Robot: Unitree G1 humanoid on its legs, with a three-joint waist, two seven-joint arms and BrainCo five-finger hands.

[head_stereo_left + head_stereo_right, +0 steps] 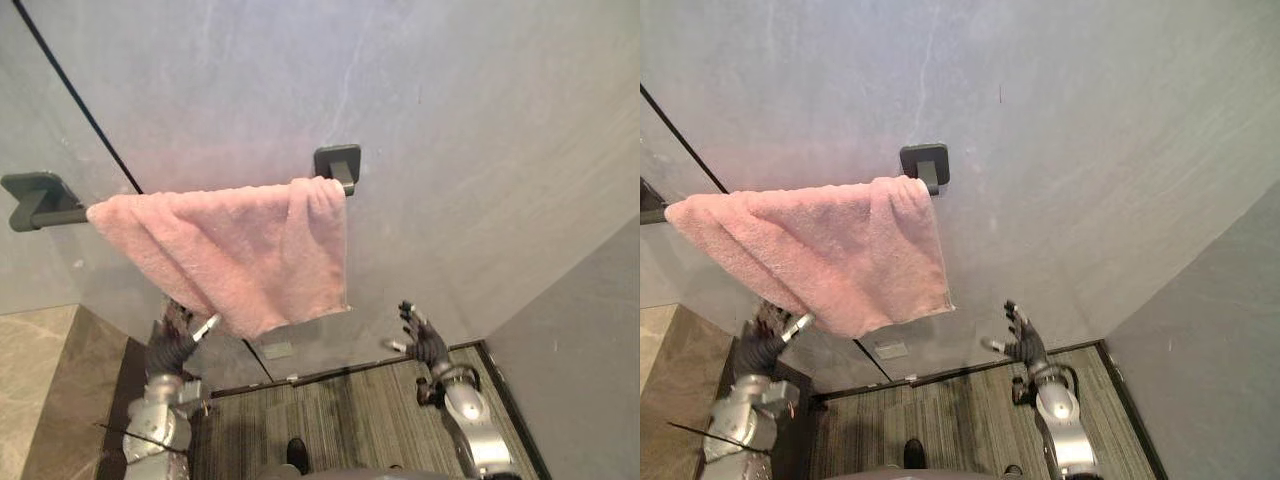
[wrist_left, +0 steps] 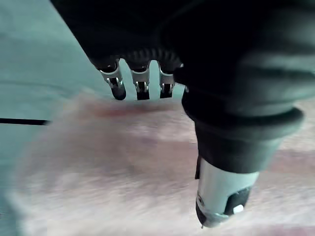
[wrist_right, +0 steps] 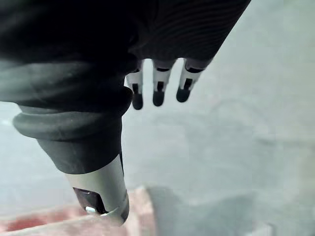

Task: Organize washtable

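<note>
The pink towel [image 1: 240, 250] is thick, nubbly terry cloth on a matt dark bar [image 1: 58, 215], against a smooth, faintly veined grey wall [image 1: 450, 120] with a dull sheen, the floor [image 1: 340, 420] at 6 o'clock is ribbed and matt, and the left hand [image 2: 197, 59] has shiny silver metal fingers [image 2: 141, 83] below a matt ribbed cover [image 2: 246, 73].

Fig. The left arm [image 1: 155, 425] and the right arm [image 1: 478, 430] are showing smooth, rounded silver-grey shells, each darkening at the joint near the wrist. A dark ribbed cover [image 2: 246, 73] is wrapping the back and wrist of the left hand [image 1: 176, 338], and the right hand [image 1: 426, 342] is wearing the same. Silver fingers [image 2: 141, 84] with dark tips are emerging in a row from under the cover's edge. The thumb [image 3: 101, 191], a silver cylinder with a dark end, is projecting from a thick, bulging black sleeve.
</note>
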